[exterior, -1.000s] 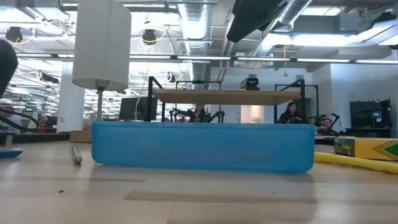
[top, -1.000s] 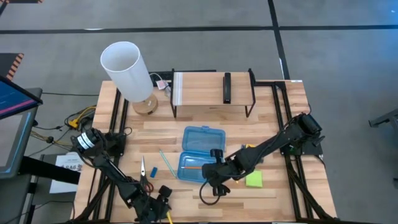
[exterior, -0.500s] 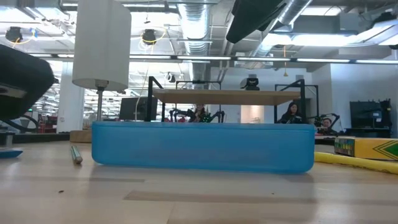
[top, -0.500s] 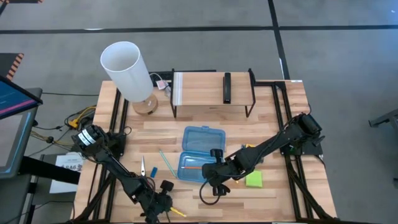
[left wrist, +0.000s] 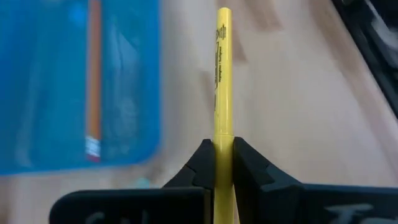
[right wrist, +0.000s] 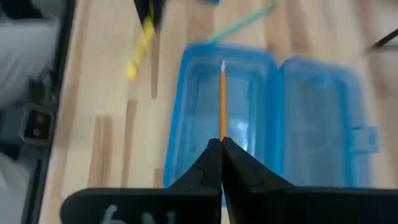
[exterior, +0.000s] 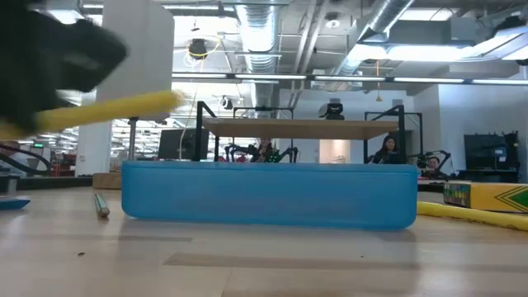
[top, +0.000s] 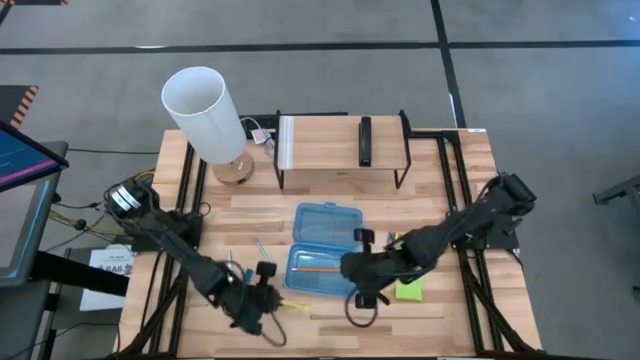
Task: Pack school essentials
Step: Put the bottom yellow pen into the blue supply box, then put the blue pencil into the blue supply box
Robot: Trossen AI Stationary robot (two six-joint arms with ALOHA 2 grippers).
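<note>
A: Where is the yellow pencil (left wrist: 223, 81)?
B: Off the table, pinched between dark fingers beside the case.
A: And the orange pencil (right wrist: 222, 99)?
B: Flat inside the open case.

An open case (top: 322, 247) sat mid-counter (top: 440, 190) with a pencil (top: 312, 268) lying in its near half. A shelf (top: 340, 150) stood at 12 o'clock, a lamp (top: 205, 115) at 10, a crayon box (exterior: 487, 196) and sticky-note pad (top: 408, 289) toward 4.
</note>
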